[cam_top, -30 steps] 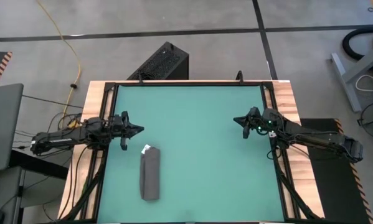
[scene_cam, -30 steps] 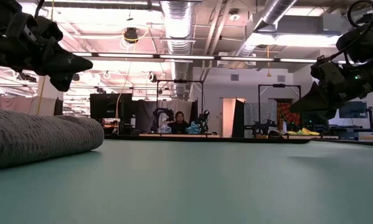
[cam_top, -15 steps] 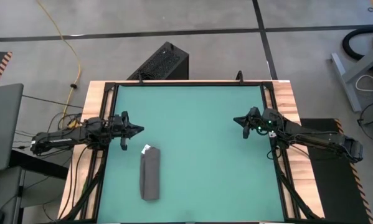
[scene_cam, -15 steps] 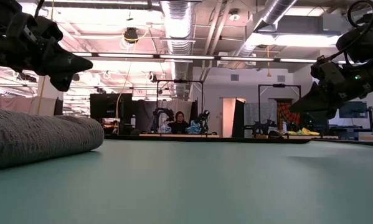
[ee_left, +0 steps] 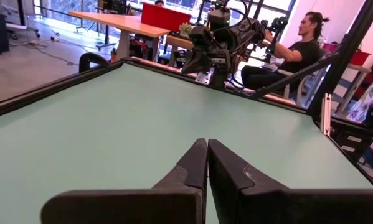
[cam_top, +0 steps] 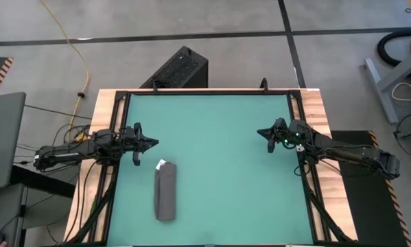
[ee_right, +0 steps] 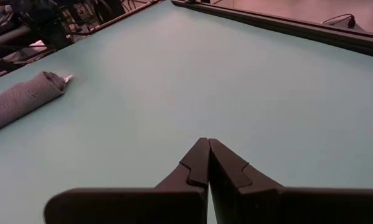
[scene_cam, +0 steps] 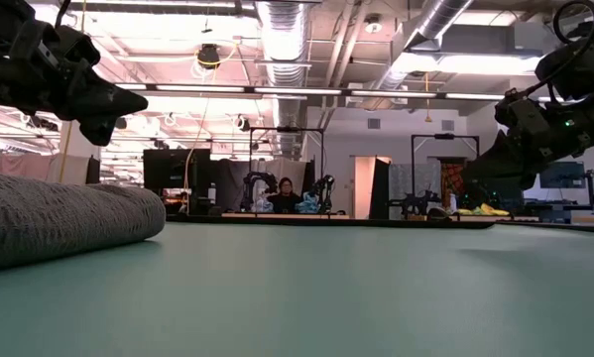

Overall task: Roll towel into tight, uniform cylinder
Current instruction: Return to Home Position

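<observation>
I see the towel (cam_top: 165,194) lying rolled into a cylinder on the green counter (cam_top: 219,165), toward its left side, with the white tag (cam_top: 160,164) at the end nearest my left pincer (cam_top: 154,143). That pincer hovers near the roll without touching it, fingers pressed together on nothing. My right pincer (cam_top: 261,130) hangs well apart by the counter's right edge, likewise closed and empty.

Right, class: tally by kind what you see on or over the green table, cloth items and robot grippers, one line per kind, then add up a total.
towel, dark grey, rolled up: 1
Grippers, the left gripper and the right gripper, both shut and empty: 2
Total: 3
</observation>
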